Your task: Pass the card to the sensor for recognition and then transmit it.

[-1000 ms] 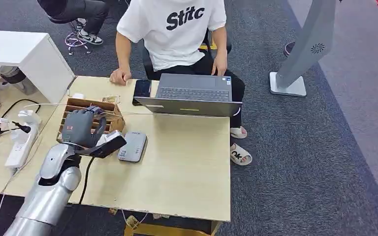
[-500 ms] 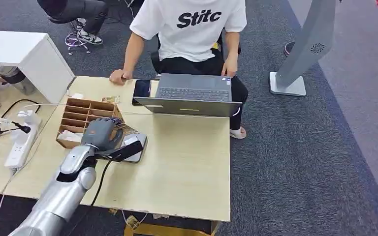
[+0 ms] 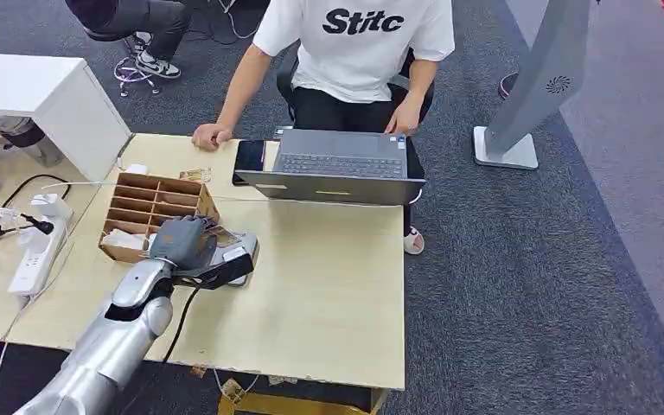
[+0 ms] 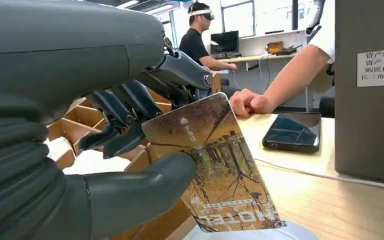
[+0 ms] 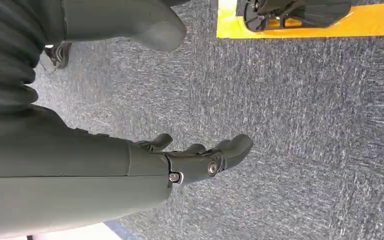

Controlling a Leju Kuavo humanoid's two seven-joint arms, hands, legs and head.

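My left hand pinches the card, its lower edge just above the sensor; right hand empty, fingers loosely apart.

Left arm: silver metallic casing in rounded segments, with a bulbous joint housing near the wrist. A black cable runs alongside the forearm to a black box-shaped module mounted at the wrist.

Left hand: grey moulded back. The left wrist view shows a grey ribbed cover, a thick smooth grey thumb, and darker slender fingers of linked segments with exposed round silver pivot pins.

Right hand: same construction. Matte grey smooth shell, grey ribbed cover, thick rounded grey thumb, darker fingers with rounded tips. Two silver round fasteners are visible on the side of the finger base.
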